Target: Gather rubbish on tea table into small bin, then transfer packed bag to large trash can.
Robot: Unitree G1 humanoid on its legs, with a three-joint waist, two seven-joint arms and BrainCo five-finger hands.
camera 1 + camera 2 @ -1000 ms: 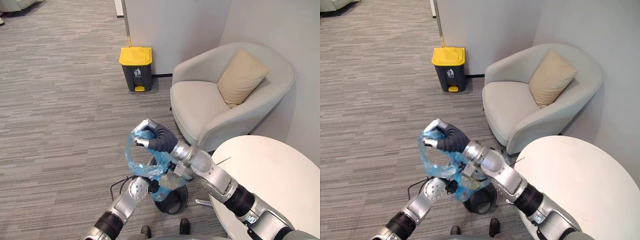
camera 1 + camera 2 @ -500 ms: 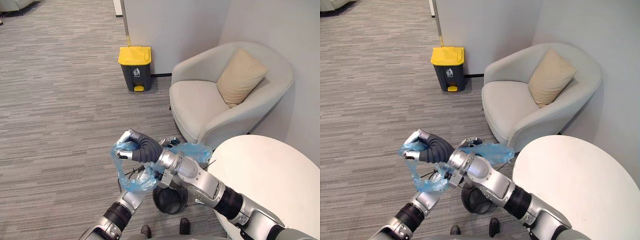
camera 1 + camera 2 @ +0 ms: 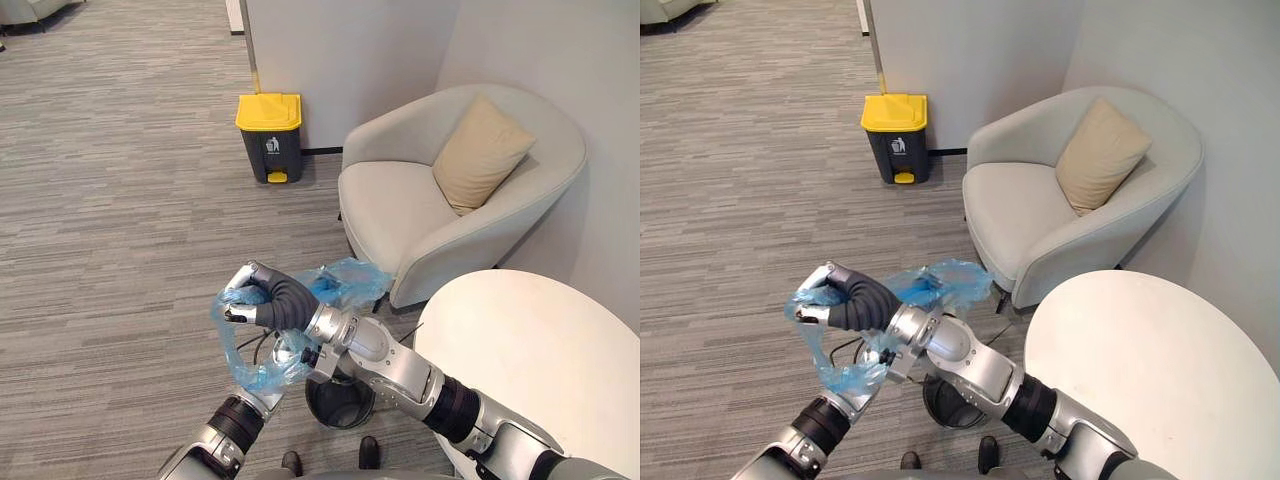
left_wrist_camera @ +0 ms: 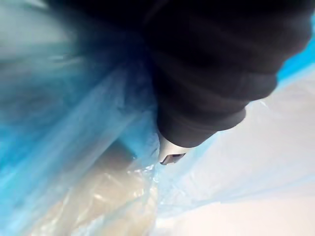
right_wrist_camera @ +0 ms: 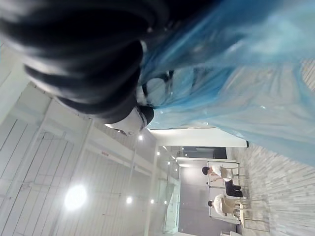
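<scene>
A translucent blue rubbish bag (image 3: pixel 345 282) hangs stretched in the air above the small black bin (image 3: pixel 340 398) on the carpet. My right hand (image 3: pixel 262 298) is shut on the bag's upper loop, to the left of the bin. To the right of it, behind my right wrist, my left hand (image 3: pixel 288 352) is wrapped in the bag's far folds (image 3: pixel 260 376), its fingers curled into the plastic. The left wrist view has blue film (image 4: pixel 74 147) pressed close against the hand's dark cover. The large grey trash can (image 3: pixel 269 135) with a yellow lid stands by the far wall. The white round tea table (image 3: pixel 545 350) is at the right.
A light grey armchair (image 3: pixel 440 200) with a beige cushion (image 3: pixel 482 152) stands between the tea table and the trash can. Open grey carpet (image 3: pixel 120 220) stretches to the left and towards the can. A white wall corner (image 3: pixel 340 50) rises behind the can.
My right hand has carried the bag's top to the left and slightly down, away from above the bin. The bag is now drawn out wider, and my left hand's fingers have curled in.
</scene>
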